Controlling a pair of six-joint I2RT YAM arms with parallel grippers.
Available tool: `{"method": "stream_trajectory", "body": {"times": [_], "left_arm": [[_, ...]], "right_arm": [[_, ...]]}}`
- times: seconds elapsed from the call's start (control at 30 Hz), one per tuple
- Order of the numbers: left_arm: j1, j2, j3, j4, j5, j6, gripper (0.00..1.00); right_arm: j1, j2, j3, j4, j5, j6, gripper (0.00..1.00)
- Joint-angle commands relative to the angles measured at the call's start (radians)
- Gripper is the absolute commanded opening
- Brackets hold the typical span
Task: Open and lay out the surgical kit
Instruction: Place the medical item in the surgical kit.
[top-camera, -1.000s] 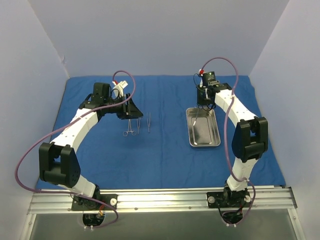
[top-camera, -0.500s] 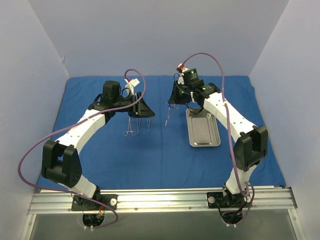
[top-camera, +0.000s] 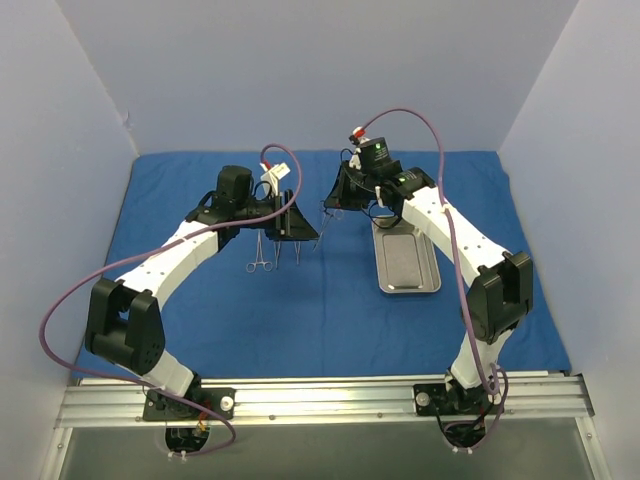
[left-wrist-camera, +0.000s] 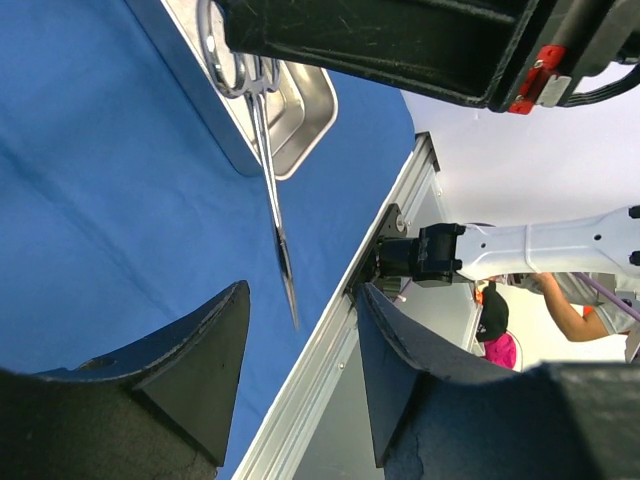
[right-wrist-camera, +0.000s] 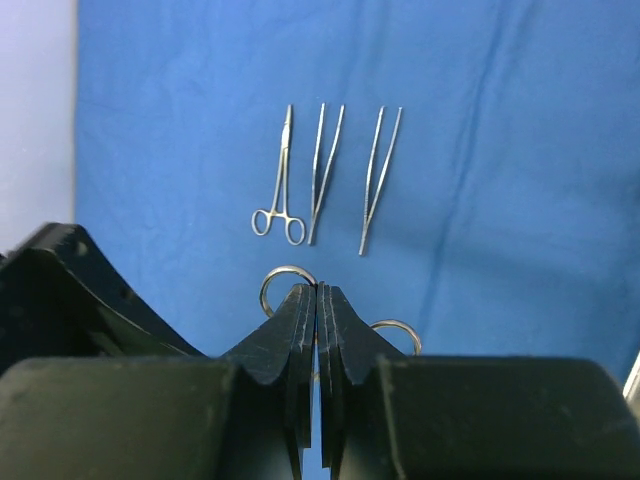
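Cloth: deep-blue drape (top-camera: 330, 310) spread flat over the table.
Tray: steel tray (top-camera: 405, 262) sits on the drape, right of centre.
Laid out: ring-handled clamp (top-camera: 260, 257) and two tweezers (top-camera: 287, 248) lie side by side, left of the tray.
Right gripper (top-camera: 335, 200): clamped tight on the rings of a fourth instrument (left-wrist-camera: 270, 170), which hangs above the drape between row and tray.
Left gripper (top-camera: 300, 230): jaws apart, holding nothing, above the row.

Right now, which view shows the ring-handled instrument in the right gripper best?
Left wrist: the ring-handled instrument hangs in full length, rings to tip, from the shut right gripper. The right wrist view shows only its two rings on either side of the closed jaws. In the top external view it is a thin sliver below the gripper.
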Motion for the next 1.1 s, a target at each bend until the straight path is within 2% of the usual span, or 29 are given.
{"method": "stream_trajectory", "body": {"times": [0.0,0.23,0.4,0.5,0.53,0.57,0.63,0.67,0.7,0.77,0.9,0.93,1.0,1.07], "left_arm": [[-0.016,0.004,-0.001,0.051,-0.004,-0.004,0.56],[-0.031,0.009,-0.011,0.050,-0.010,-0.003,0.53],[-0.033,0.004,-0.031,0.039,-0.020,0.004,0.43],[-0.031,0.001,-0.021,0.004,-0.029,0.023,0.24],[-0.030,0.000,-0.014,-0.017,-0.033,0.030,0.07],[-0.028,-0.008,-0.007,-0.031,-0.044,0.040,0.02],[-0.028,-0.017,0.018,-0.083,-0.069,0.075,0.02],[-0.028,-0.022,0.033,-0.109,-0.073,0.095,0.02],[-0.028,-0.022,0.047,-0.143,-0.072,0.141,0.02],[-0.030,-0.035,0.079,-0.235,-0.073,0.189,0.02],[-0.028,-0.106,0.036,-0.266,-0.017,0.238,0.02],[-0.030,-0.115,0.033,-0.304,0.037,0.244,0.02],[-0.037,-0.131,0.021,-0.338,0.056,0.223,0.02],[-0.051,-0.177,-0.040,-0.312,0.086,0.179,0.02]], "right_arm": [[0.007,-0.056,0.029,0.035,-0.015,0.043,0.00],[0.008,-0.093,-0.005,0.051,-0.015,0.079,0.00],[0.007,-0.122,-0.028,0.070,-0.029,0.115,0.00],[0.008,-0.136,-0.032,0.066,-0.043,0.127,0.00],[0.008,-0.141,-0.034,0.063,-0.043,0.132,0.00],[0.008,-0.147,-0.037,0.060,-0.044,0.132,0.00],[0.007,-0.159,-0.043,0.043,-0.079,0.103,0.00],[-0.005,-0.158,-0.038,0.014,-0.099,0.075,0.02],[-0.015,-0.149,-0.011,-0.026,-0.115,0.040,0.27],[-0.056,-0.144,0.008,-0.141,-0.164,-0.085,0.46],[-0.096,-0.199,-0.014,-0.172,-0.274,-0.241,0.55],[-0.102,-0.204,-0.012,-0.169,-0.312,-0.265,0.55],[-0.096,-0.213,-0.002,-0.169,-0.431,-0.359,0.54],[-0.098,-0.224,-0.014,-0.161,-0.527,-0.419,0.54]]}}
